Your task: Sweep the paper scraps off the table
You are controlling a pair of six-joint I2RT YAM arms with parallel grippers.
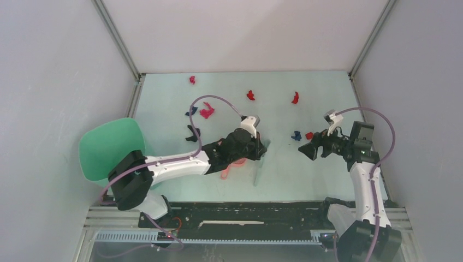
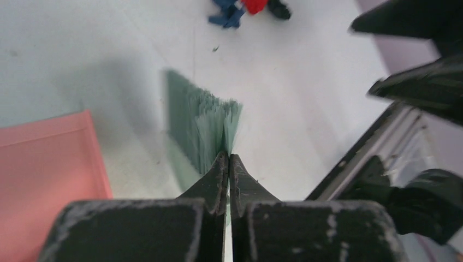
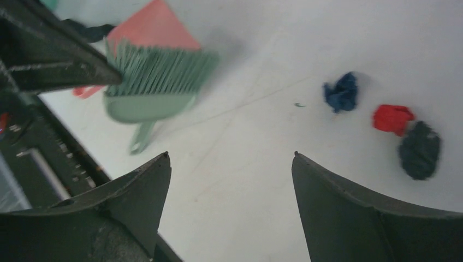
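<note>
Pale mint-green, the table point(image 1: 306, 180) carries the paper scraps point(image 1: 250, 95) scattered over its far half: three red bits lie toward the far side, a magenta one and a dark blue one sit close together left of centre, and a black one lies a little nearer than those. A blue scrap point(image 3: 341, 91), a red scrap point(image 3: 393, 118) and a dark scrap point(image 3: 419, 150) form a tight cluster on the right side, the red and the dark one touching or nearly so, the blue one just beside them. The right gripper point(image 3: 230, 155) hovers near this cluster, its jaws wide apart with only bare table between them; the left arm reaches across the middle of the table, and the left gripper point(image 2: 228, 158) has its fingers pressed tight together, their tips right at the bristles of the green brush point(image 3: 153, 82); whether any bristles are pinched between them cannot be told. The brush is over the near half of the table, its handle pointing toward the near rail; the pink dustpan point(image 2: 49, 158) lies flat just beside it, partly under the left arm in the top view; a green bin point(image 1: 106, 144) stands at the left edge, well apart from the cluster.
</note>
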